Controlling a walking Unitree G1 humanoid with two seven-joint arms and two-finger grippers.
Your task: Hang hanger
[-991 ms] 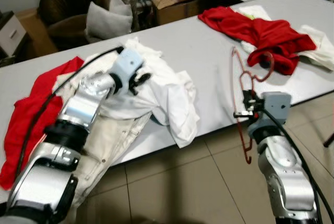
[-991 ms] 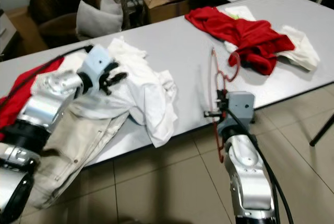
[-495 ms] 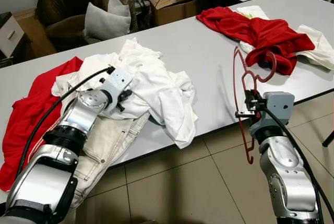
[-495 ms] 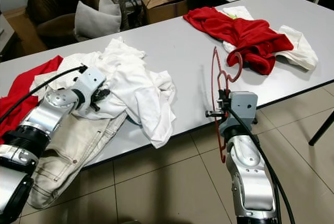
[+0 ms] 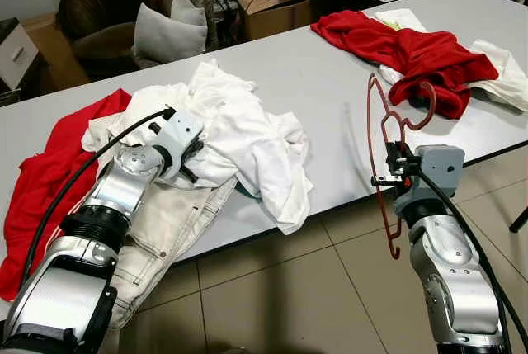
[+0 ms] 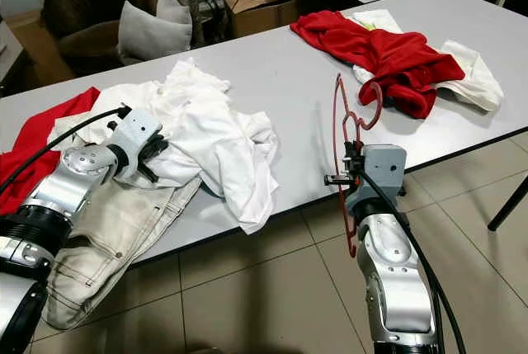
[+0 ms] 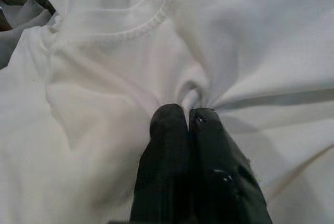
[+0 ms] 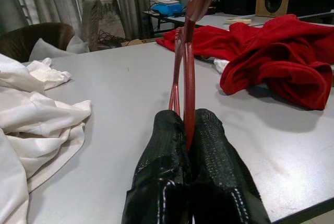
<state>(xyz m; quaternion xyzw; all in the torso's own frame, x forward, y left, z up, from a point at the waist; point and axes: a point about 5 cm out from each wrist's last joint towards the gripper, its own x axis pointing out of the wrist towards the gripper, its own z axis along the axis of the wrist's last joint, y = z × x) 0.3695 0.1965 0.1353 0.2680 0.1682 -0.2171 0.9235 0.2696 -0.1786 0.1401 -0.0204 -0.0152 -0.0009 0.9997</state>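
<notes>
On the grey table point(image 5: 330, 82), the left gripper point(image 7: 188, 117) has its fingers closed tight on a fold of the white shirt point(image 5: 247, 127) at the left, while at the near right edge the right gripper point(image 8: 189, 130) clamps the red hanger point(image 5: 381, 135) upright, hook pointing right.

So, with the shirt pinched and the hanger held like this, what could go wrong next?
1. The left gripper pinches only a small fold of the white shirt; lifting may let the cloth slip out, or drag the beige trousers lying partly under it.
2. The right gripper clamps the thin red hanger at one bar beyond the table edge; it may twist in the grip or knock the edge when moved toward the shirt.
</notes>
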